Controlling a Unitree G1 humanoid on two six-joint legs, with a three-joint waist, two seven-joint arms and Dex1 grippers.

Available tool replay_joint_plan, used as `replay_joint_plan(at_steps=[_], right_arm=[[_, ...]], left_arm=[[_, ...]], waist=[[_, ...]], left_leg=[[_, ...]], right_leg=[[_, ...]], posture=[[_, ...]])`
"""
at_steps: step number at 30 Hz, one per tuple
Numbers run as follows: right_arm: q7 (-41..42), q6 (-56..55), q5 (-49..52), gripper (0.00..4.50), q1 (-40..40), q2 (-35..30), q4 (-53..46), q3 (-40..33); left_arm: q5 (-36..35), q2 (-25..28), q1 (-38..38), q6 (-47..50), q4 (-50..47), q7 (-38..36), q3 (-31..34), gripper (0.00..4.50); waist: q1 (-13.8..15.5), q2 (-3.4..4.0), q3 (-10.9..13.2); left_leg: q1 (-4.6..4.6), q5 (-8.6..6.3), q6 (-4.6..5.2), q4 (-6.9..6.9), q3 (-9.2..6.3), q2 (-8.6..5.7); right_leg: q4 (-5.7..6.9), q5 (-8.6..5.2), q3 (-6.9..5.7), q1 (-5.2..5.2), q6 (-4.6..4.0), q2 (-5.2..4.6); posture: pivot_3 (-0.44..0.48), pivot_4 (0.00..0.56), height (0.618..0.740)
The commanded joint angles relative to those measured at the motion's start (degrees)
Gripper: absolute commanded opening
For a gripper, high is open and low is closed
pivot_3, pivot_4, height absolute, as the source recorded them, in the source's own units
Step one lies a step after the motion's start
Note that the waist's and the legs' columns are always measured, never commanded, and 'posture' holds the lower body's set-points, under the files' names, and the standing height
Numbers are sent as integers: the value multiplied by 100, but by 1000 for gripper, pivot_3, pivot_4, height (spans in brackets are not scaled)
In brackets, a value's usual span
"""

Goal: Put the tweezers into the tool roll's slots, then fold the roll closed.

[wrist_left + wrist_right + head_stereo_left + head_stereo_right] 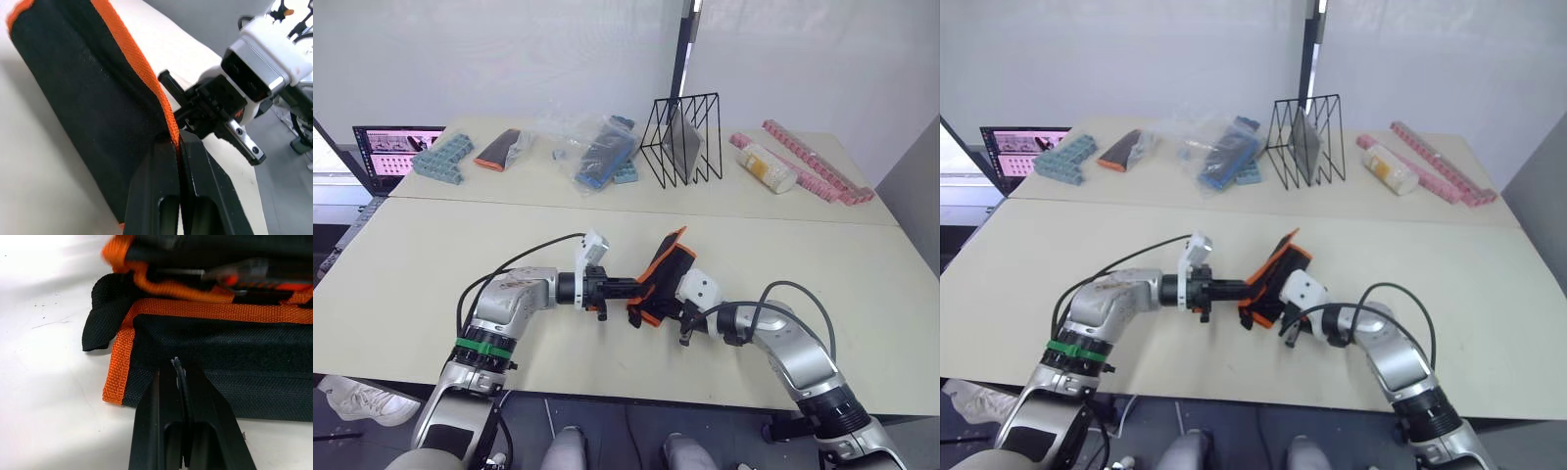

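Left wrist view: my left gripper pinches the soft tool roll's orange trim; my right gripper, at three o'clock, pinches its cord.

Silver-grey jointed arms, black cables, green band (left arm), white wrist housings, black fingers

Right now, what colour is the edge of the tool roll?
Orange, on the black tool roll; clearest in the right wrist view.
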Motion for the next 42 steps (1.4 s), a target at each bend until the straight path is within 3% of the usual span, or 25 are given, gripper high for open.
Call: replay_joint_plan(at_steps=[1,14,25,37,42], right_arm=[[-27,219,-21,0,123,-66,-22,11],[-183,510,57,0,220,-84,-369,-108],[-159,920,427,0,276,-256,-826,-527],[216,1480,1993,0,-435,-409,-738,-1910],[310,1005,1593,0,-738,-344,-171,-1370]], left_arm=[[101,-133,-273,-183,75,-98,-135,32],[999,-472,-574,-636,1195,65,-685,32],[1398,-210,-303,-514,991,-690,-1512,32],[1866,-131,-369,-884,1456,-456,-1543,32],[1960,-123,-372,-950,1449,-431,-1552,32]], waist=[[1,0,0],[64,0,0],[74,0,0],[42,1,-1],[39,0,-8]], left_leg=[[0,0,0,0,0,0],[2,0,0,0,0,-2],[23,-1,1,-9,-1,-2],[48,-6,10,-19,0,-1],[53,-6,10,-19,0,0]], right_leg=[[-2,0,0,0,0,0],[-7,0,1,5,0,0],[-35,-2,0,41,3,0],[-45,-2,1,62,3,1],[-46,-2,1,66,3,1]], posture=[[0,150,735],[0,150,735],[0,150,735],[0,150,735],[0,150,735]])
